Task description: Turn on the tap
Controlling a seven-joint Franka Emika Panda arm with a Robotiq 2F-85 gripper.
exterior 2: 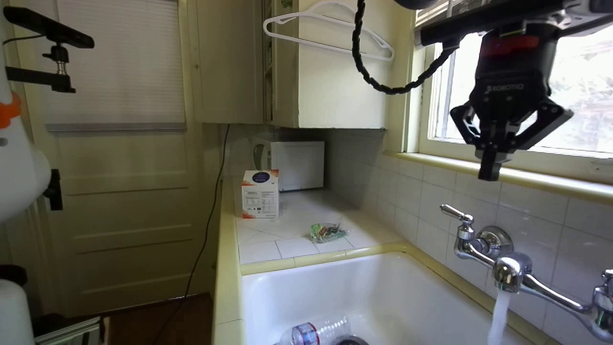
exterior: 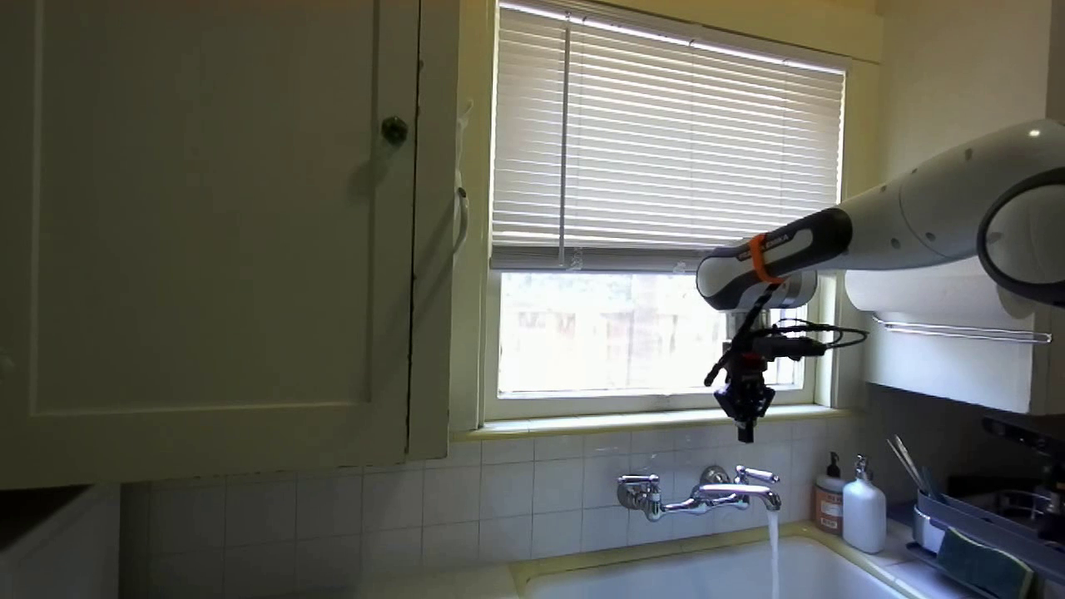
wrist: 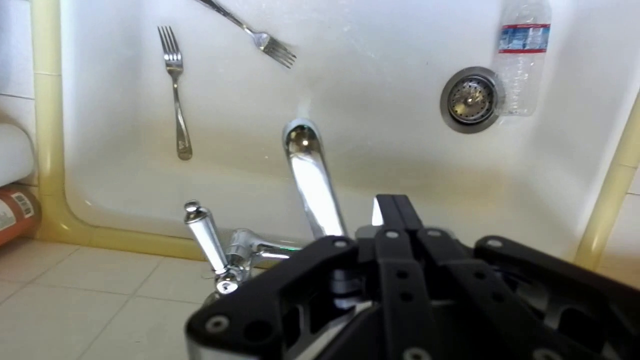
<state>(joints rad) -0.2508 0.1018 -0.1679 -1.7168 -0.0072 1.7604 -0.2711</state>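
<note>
The chrome wall-mounted tap [exterior: 736,492] has a lever handle at each end and a curved spout; it also shows in an exterior view [exterior 2: 511,272]. Water [exterior: 774,549] runs from its spout in both exterior views. In the wrist view the spout [wrist: 315,190] and one handle [wrist: 206,237] are seen from above; the other handle is hidden behind the gripper. My gripper [exterior: 745,433] points down above the tap, apart from it, as in an exterior view [exterior 2: 489,165]. In the wrist view its fingertips [wrist: 398,212] are together with nothing between them.
The white sink [exterior 2: 297,282] holds a clear plastic bottle [wrist: 523,75] near the drain [wrist: 470,100] and two forks [wrist: 177,95]. A white bottle [exterior: 864,512], an orange-labelled bottle [exterior: 829,503] and a dish rack [exterior: 990,532] stand beside it. A window sill [exterior: 657,423] juts behind the gripper.
</note>
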